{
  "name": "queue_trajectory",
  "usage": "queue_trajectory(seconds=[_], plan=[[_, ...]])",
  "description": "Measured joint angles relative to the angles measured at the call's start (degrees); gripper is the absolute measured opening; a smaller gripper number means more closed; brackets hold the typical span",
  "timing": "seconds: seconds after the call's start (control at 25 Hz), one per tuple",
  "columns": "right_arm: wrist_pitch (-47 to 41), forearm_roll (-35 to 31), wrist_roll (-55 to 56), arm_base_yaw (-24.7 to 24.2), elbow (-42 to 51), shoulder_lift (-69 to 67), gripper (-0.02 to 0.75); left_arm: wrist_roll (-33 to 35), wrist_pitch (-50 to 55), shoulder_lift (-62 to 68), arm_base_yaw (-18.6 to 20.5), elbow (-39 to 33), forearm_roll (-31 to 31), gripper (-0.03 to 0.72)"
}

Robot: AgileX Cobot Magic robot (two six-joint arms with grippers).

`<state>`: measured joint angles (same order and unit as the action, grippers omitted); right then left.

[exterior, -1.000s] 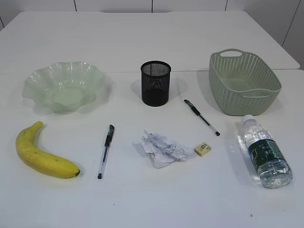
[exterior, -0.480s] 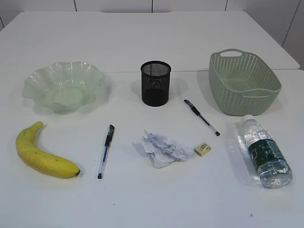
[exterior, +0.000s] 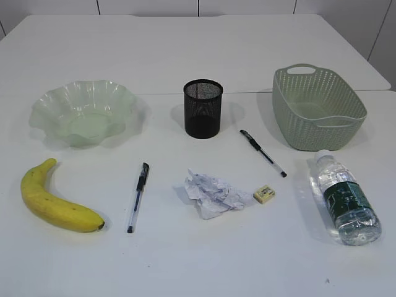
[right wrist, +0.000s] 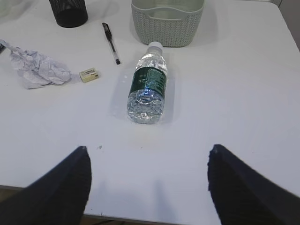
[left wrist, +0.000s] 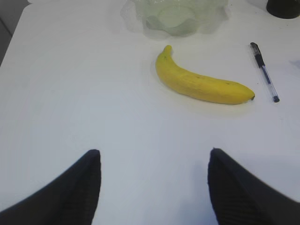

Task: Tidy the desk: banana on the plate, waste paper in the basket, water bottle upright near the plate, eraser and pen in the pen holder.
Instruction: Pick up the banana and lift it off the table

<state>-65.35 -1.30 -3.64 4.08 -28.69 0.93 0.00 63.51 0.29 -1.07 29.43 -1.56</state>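
A yellow banana [exterior: 55, 199] [left wrist: 201, 82] lies at the front left, in front of the pale green glass plate [exterior: 83, 110] [left wrist: 176, 16]. Crumpled waste paper [exterior: 213, 193] [right wrist: 38, 69] and a small eraser [exterior: 264, 194] [right wrist: 88, 74] sit mid-table. One pen [exterior: 137, 196] [left wrist: 264, 70] lies left of the paper, another pen [exterior: 263, 153] [right wrist: 111, 42] near the black mesh pen holder [exterior: 203, 108] [right wrist: 69, 11]. The water bottle [exterior: 344, 197] [right wrist: 147, 88] lies on its side before the green basket [exterior: 318, 106] [right wrist: 167, 19]. My left gripper [left wrist: 153, 157] and right gripper [right wrist: 147, 152] are open and empty, well short of the objects.
The white table [exterior: 204, 260] has bare surface along its front edge, visible under my right gripper. A seam joins a second white table [exterior: 185, 43] behind. Neither arm shows in the exterior view.
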Motion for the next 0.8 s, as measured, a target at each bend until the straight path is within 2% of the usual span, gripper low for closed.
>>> queue_trajectory(seconds=[0.52,0.72,0.8], plan=[[0.6,0.1,0.0,0.0,-0.3,0.0,0.580,0.0,0.0,0.0,0.0,0.0,0.5,0.494],[15.0,0.0,1.1,0.0,-1.1,0.0,0.580,0.0,-1.0,0.4,0.0,0.1,2.8,0.481],[18.2,-0.2,1.3,0.0,-1.2,-0.7,0.580,0.0,-3.2,1.6,0.0,0.6,4.6,0.479]])
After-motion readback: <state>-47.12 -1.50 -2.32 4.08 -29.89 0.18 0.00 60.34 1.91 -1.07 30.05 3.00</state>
